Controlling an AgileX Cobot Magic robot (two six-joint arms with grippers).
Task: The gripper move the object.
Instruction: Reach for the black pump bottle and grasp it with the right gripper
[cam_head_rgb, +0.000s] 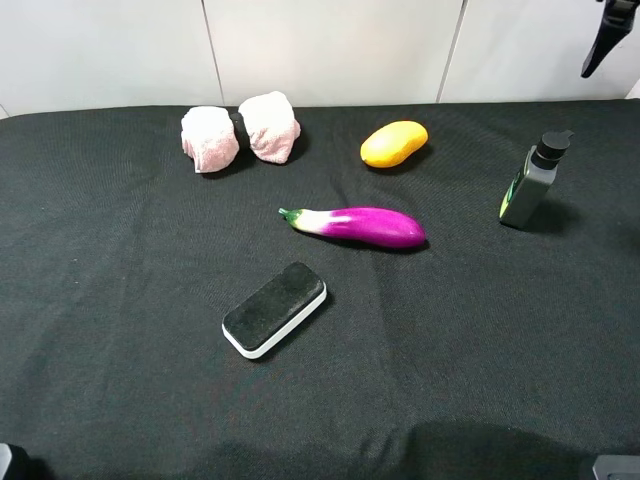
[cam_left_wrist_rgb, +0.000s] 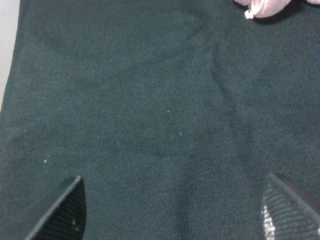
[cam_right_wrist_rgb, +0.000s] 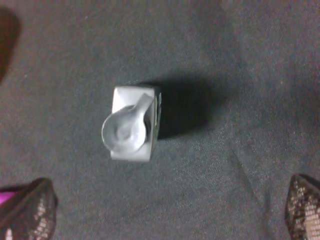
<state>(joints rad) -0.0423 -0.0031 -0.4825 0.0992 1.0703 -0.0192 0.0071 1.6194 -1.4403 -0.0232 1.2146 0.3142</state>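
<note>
The object, a small grey bottle (cam_head_rgb: 530, 185) with a black cap and a green-yellow label, stands upright at the right of the black cloth. The right wrist view looks straight down on the bottle (cam_right_wrist_rgb: 131, 125) and its cap. My right gripper (cam_right_wrist_rgb: 167, 212) hangs well above it, open, with the fingertips (cam_right_wrist_rgb: 30, 207) spread wide and nothing between them. In the exterior view only one black finger (cam_head_rgb: 606, 42) of it shows, at the top right corner. My left gripper (cam_left_wrist_rgb: 175, 212) is open over bare cloth, holding nothing.
A purple eggplant (cam_head_rgb: 360, 226) lies mid-table, with a yellow mango (cam_head_rgb: 394, 143) behind it. A black-and-white eraser block (cam_head_rgb: 275, 308) lies in front, and a pink rolled towel (cam_head_rgb: 240, 130) sits at the back left. A white wall stands behind the table.
</note>
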